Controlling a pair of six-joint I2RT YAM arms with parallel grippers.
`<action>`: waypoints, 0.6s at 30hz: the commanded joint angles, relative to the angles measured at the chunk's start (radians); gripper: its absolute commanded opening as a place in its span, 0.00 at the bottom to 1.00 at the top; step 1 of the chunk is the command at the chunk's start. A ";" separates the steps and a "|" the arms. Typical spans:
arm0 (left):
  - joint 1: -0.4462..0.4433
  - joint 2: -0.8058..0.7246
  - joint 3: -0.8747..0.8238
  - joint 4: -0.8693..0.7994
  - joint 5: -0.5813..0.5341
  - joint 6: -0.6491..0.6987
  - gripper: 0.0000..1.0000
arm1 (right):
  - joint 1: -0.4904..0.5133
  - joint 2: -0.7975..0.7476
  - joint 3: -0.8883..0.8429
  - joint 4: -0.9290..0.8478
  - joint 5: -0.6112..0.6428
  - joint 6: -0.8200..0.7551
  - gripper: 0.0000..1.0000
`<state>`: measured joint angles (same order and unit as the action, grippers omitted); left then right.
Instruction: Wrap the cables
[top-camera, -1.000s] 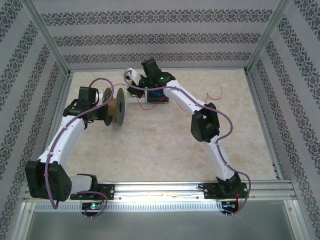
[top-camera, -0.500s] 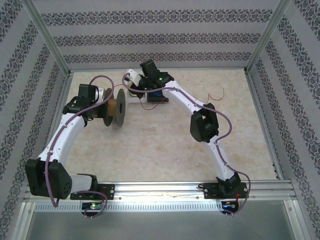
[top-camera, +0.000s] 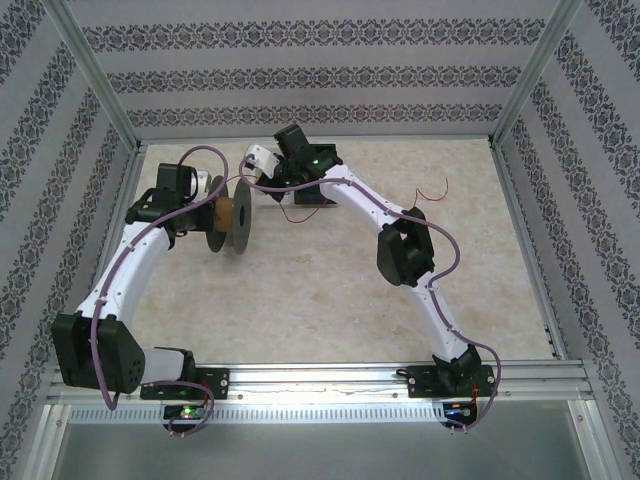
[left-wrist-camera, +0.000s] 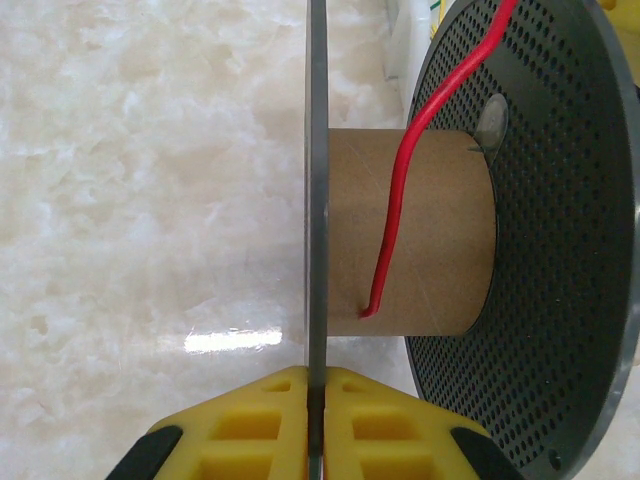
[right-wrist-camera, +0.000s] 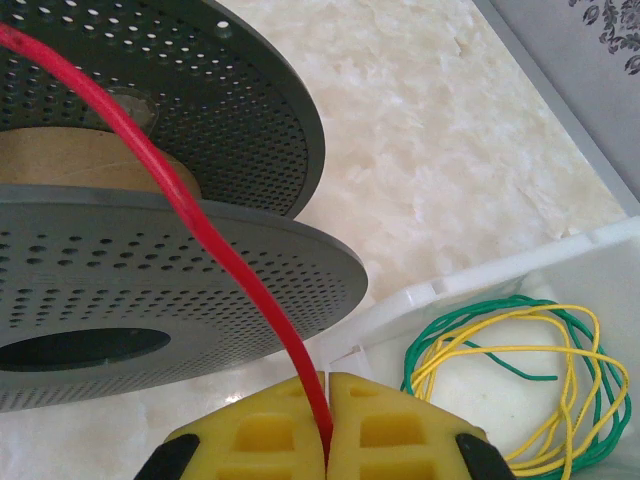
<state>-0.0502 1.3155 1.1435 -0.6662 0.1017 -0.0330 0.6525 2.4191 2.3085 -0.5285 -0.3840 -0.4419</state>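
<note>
- Firmly, the left gripper (left-wrist-camera: 316, 380) pinched one flange (left-wrist-camera: 316, 150) of two on the single grey perforated spool (left-wrist-camera: 560, 250).
- The right gripper (right-wrist-camera: 328, 388) was clamped on the one thin red wire (right-wrist-camera: 232, 268).

Got a dark perforated spool (top-camera: 233, 214) with a cardboard core (left-wrist-camera: 440, 230), flanges upright, over the marbled table (top-camera: 300, 310). Also spotting a white tray (right-wrist-camera: 478, 275) near it, with a loose green-and-yellow wire coil (right-wrist-camera: 520, 385) lying inside.
</note>
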 joint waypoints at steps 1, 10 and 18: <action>0.007 0.006 0.037 0.022 0.011 0.013 0.10 | 0.004 0.029 0.032 -0.010 0.020 -0.017 0.00; 0.007 -0.007 0.044 0.016 -0.020 0.027 0.41 | 0.005 0.033 0.032 -0.013 0.028 -0.020 0.00; 0.007 -0.033 0.045 0.062 -0.004 0.027 0.46 | 0.004 0.034 0.032 -0.020 0.040 -0.029 0.00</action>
<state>-0.0502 1.3087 1.1542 -0.6502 0.0944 -0.0216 0.6521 2.4344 2.3085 -0.5320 -0.3576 -0.4526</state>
